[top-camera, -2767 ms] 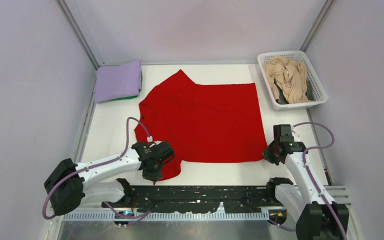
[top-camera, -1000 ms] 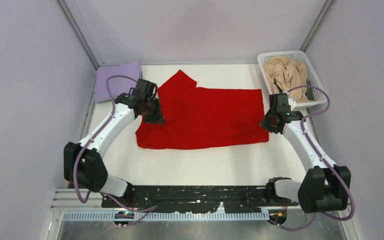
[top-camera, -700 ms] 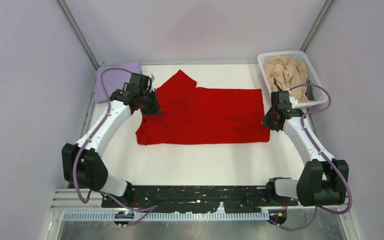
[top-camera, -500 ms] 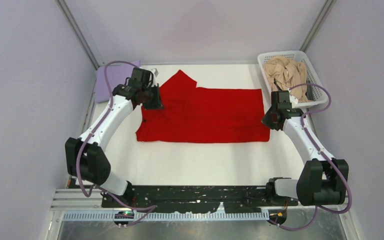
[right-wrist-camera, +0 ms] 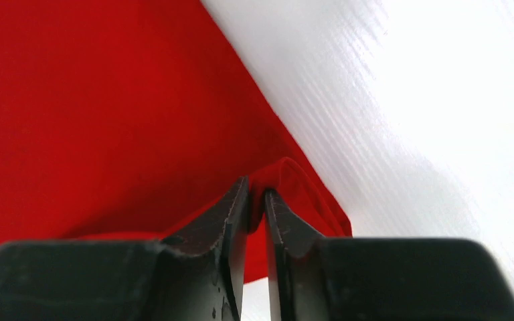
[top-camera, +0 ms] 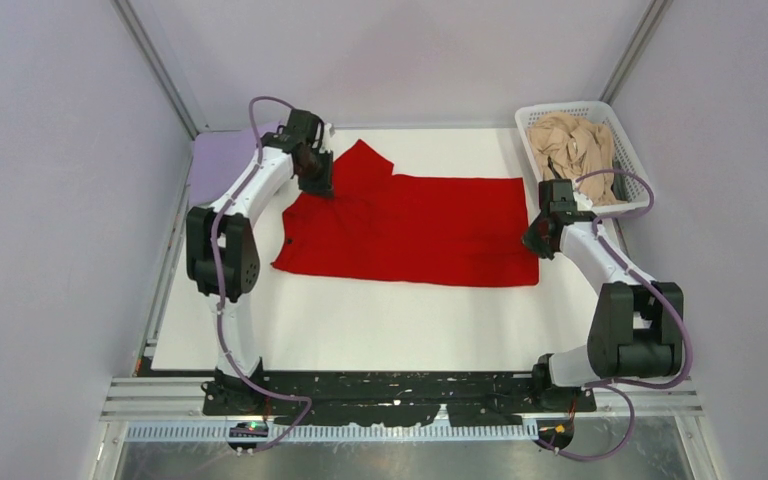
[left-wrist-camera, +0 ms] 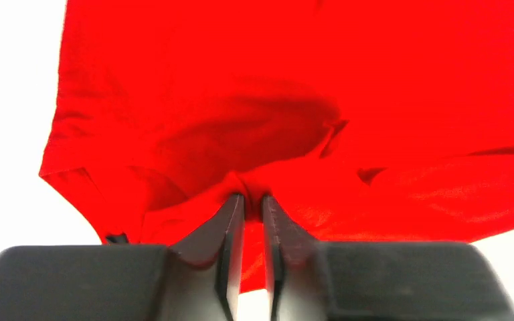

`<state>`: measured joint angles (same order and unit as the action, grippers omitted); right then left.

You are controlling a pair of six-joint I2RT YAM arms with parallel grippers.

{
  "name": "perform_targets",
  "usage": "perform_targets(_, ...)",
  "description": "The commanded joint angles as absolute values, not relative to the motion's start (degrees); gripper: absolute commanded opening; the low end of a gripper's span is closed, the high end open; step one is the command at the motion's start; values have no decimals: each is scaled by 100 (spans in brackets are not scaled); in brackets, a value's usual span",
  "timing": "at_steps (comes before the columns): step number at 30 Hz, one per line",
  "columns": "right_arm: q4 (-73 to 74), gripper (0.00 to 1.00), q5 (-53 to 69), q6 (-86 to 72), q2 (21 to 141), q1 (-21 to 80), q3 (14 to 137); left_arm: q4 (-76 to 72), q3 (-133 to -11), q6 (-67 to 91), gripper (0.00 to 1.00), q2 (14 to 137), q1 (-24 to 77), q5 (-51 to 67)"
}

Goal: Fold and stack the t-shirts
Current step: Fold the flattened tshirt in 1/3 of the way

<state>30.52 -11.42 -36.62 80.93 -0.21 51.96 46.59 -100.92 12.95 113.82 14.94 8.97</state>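
Observation:
The bright red t-shirt lies folded in half across the middle of the white table, one sleeve pointing to the back. My left gripper is just opening to let go of the shirt's left edge; the pinched cloth shows in the left wrist view. My right gripper is just opening to let go of the shirt's right edge, and the fold of cloth shows in the right wrist view. The folded lavender t-shirt lies at the back left, partly hidden by my left arm. The beige t-shirt is bundled in the basket. The green one is hidden.
The white lattice basket stands at the back right, close behind my right gripper. Metal frame posts rise at both back corners. The grey walls close in on both sides.
Both grippers carried the red shirt's near edge from the front to the back, folding it in half. The left gripper has since moved further back and right; the right gripper moved back less far.

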Motion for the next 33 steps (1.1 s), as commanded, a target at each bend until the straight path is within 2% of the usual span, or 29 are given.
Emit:
perform_targets(1, 2486, 31, -1460, -3895, 8348, -118, 5308, 4804, -10755, 1275, 32, 11861, 1335, 756)
perform_targets(3, 2404, 42, -1590, -4008, 8517, -122, 5405, 4862, -11125, 1411, 57, 12165, 1294, 957)
perform_targets(5, 2394, 52, -1766, -4051, 8541, -121, 5550, 5192, -11704, 1487, 68, 12486, 1263, 1053)
perform_targets(7, 2447, 68, -1898, -4018, 8461, -123, 5690, 5406, -12081, 1564, 79, 12595, 1249, 957)
perform_targets(8, 2457, 85, -1920, -3978, 8410, -119, 5734, 5448, -12125, 1584, 85, 12561, 1249, 915)
perform_targets(9, 2450, 92, -1915, -3873, 8275, -118, 5728, 5452, -12070, 1613, 94, 12447, 1250, 891)
perform_targets(10, 2434, 99, -1898, -3830, 8198, -107, 5681, 5405, -11852, 1647, 99, 12280, 1248, 904)
perform_targets(14, 2183, 95, -1399, -3532, 7699, -8, 5263, 4612, -10258, 1938, 100, 11124, 1248, 1465)
perform_targets(19, 1487, 95, -585, -3235, 7579, 742, 4674, 2987, -8125, 2551, 100, 10195, 1248, 2300)
perform_targets(22, 1165, 95, -241, -3128, 8080, 1098, 4694, 3200, -7922, 2580, 100, 10383, 1248, 2010)
perform_targets(28, 1131, 95, -361, -3119, 8943, 1313, 4860, 3182, -7362, 2713, 100, 10714, 1062, 1796)
perform_targets(33, 1367, 95, -328, -3153, 9033, 1322, 4532, 3140, -6694, 2787, 100, 10546, 1028, 1608)
